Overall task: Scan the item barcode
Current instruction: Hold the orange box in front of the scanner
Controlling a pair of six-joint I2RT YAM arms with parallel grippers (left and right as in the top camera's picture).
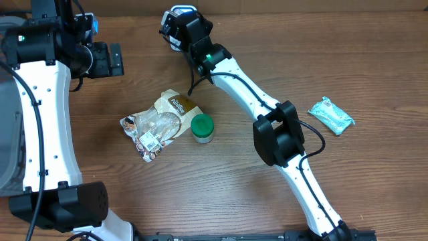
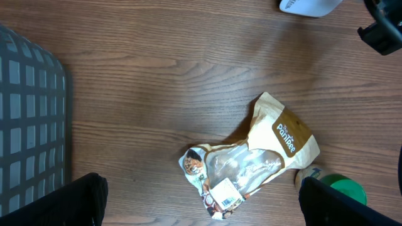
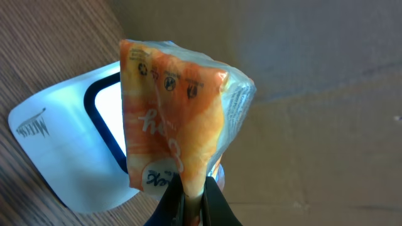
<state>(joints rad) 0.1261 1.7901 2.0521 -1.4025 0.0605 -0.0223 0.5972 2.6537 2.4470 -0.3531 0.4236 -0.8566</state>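
1. The right gripper (image 3: 193, 188), jaws pressed together, pinches one edge of a crinkled orange plastic snack packet (image 3: 176, 107).
2. The packet sits just in front of the white flat-faced barcode scanner (image 3: 63, 157), overlapping its dark-framed window.
3. Step in hand: presenting the packet for a read.
4. No barcode shows on the visible face; the next move probably calls for carrying the packet away from the scanner to release it.
5. The left gripper (image 1: 110, 60), spread wide and empty, hovers well apart from the scanner.
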